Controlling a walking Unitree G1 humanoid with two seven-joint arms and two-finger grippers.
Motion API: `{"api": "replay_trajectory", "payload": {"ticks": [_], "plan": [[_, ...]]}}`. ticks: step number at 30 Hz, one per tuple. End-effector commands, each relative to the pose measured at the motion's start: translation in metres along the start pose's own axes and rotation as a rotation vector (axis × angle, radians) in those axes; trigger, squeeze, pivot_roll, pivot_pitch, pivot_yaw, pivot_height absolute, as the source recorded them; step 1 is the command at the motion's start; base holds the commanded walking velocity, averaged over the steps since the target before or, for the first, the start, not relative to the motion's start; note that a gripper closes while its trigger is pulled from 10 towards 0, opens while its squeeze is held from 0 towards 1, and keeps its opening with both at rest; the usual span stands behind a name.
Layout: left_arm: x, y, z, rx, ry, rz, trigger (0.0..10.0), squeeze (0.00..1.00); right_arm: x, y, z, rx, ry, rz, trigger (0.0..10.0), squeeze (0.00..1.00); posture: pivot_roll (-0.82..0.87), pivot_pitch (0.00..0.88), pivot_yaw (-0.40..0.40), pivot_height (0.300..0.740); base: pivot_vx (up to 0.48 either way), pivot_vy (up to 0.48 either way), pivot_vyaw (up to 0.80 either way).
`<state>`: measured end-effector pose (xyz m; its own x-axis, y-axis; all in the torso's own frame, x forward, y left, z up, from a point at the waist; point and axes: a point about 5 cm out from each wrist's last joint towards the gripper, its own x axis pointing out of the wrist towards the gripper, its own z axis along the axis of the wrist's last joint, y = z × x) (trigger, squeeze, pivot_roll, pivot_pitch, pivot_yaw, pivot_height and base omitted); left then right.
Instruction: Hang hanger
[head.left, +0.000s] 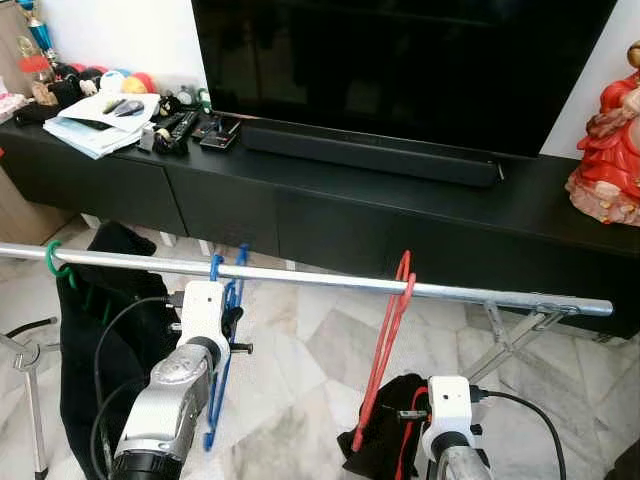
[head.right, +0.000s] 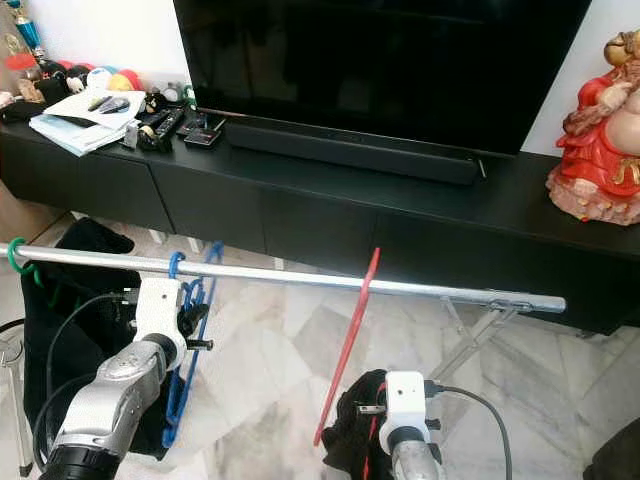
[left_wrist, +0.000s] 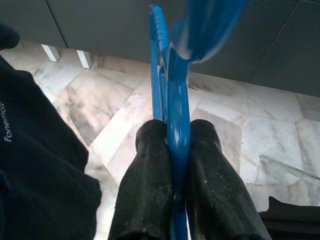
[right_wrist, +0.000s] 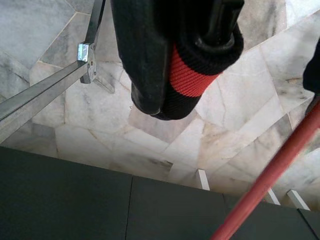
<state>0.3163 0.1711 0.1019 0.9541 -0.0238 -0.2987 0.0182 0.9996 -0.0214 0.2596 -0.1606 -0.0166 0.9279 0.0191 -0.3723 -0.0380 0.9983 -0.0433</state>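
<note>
On the rail (head.left: 300, 276), the left hand (left_wrist: 172, 175) grips a blue hanger (head.left: 222, 340), beside a red hanger (head.left: 385, 350); right hand (head.left: 447, 405) unclear.

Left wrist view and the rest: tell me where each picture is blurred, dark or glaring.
Left wrist view: the left gripper and the blue plastic hanger it clamps are sharp, but the hanger's top smears into blur. Right wrist view: the black and red fabric close to the lens is soft and shaded. Left eye view: evenly lit, sharp; the shiny metal rail shows bright glints.
</note>
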Motion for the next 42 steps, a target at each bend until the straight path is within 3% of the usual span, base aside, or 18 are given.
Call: {"api": "replay_trajectory", "payload": {"ticks": [1, 13, 14, 15, 16, 17, 20, 25, 29, 37, 42], "plan": [[-0.001, 0.004, 0.0, 0.002, 0.014, 0.015, 0.0, 0.0, 0.001, 0.0, 0.001, 0.002, 0.001, 0.001, 10.0, 0.0, 0.04, 0.084, -0.012, 0.74, 0.0, 0.0, 0.0], [-0.001, 0.003, -0.001, 0.008, 0.009, -0.004, 0.0, 0.0, 0.001, 0.0, 0.001, 0.003, 0.001, 0.003, 10.0, 0.0, 0.04, 0.084, -0.009, 0.74, 0.0, 0.0, 0.0], [-0.003, 0.004, -0.001, 0.091, -0.015, -0.023, 0.0, 0.0, 0.001, 0.001, 0.001, 0.004, 0.003, 0.002, 10.0, 0.0, 0.05, 0.084, -0.009, 0.74, 0.0, 0.0, 0.0], [-0.003, 0.004, -0.001, 0.091, -0.015, -0.023, 0.0, 0.0, 0.001, 0.001, 0.001, 0.004, 0.003, 0.002, 10.0, 0.0, 0.05, 0.084, -0.009, 0.74, 0.0, 0.0, 0.0], [-0.005, 0.001, -0.003, 0.252, -0.044, -0.081, 0.0, 0.0, 0.001, 0.001, 0.0, 0.005, 0.004, 0.003, 10.0, 0.0, 0.05, 0.085, -0.008, 0.74, 0.0, 0.0, 0.0], [-0.007, -0.001, -0.006, 0.329, -0.049, -0.12, 0.0, 0.0, 0.001, 0.002, 0.0, 0.005, 0.004, 0.003, 10.0, 0.0, 0.05, 0.085, -0.008, 0.74, 0.0, 0.0, 0.0], [-0.01, 0.0, -0.011, 0.38, -0.051, -0.159, 0.0, 0.0, 0.001, 0.003, 0.0, 0.006, 0.004, 0.005, 10.0, 0.0, 0.04, 0.089, -0.007, 0.74, 0.0, 0.0, 0.0], [-0.018, 0.016, 0.002, 0.298, -0.139, -0.081, 0.0, 0.0, 0.0, 0.003, -0.001, 0.009, 0.006, 0.004, 10.0, 0.0, 0.05, 0.093, -0.007, 0.74, 0.0, 0.0, 0.0], [-0.022, 0.018, 0.003, 0.281, -0.161, -0.071, 0.0, 0.0, 0.0, 0.003, -0.002, 0.009, 0.007, 0.004, 10.0, 0.0, 0.05, 0.094, -0.007, 0.74, 0.0, 0.0, 0.0], [-0.041, 0.023, -0.007, 0.289, -0.176, -0.125, 0.0, 0.0, 0.0, 0.003, -0.002, 0.009, 0.009, 0.006, 10.0, 0.0, 0.06, 0.095, -0.008, 0.74, 0.0, 0.0, 0.0], [-0.054, 0.025, -0.022, 0.342, -0.122, -0.183, 0.0, 0.0, 0.0, 0.003, -0.003, 0.008, 0.013, 0.008, 10.0, 0.0, 0.06, 0.094, -0.009, 0.74, 0.0, 0.0, 0.0]]}}
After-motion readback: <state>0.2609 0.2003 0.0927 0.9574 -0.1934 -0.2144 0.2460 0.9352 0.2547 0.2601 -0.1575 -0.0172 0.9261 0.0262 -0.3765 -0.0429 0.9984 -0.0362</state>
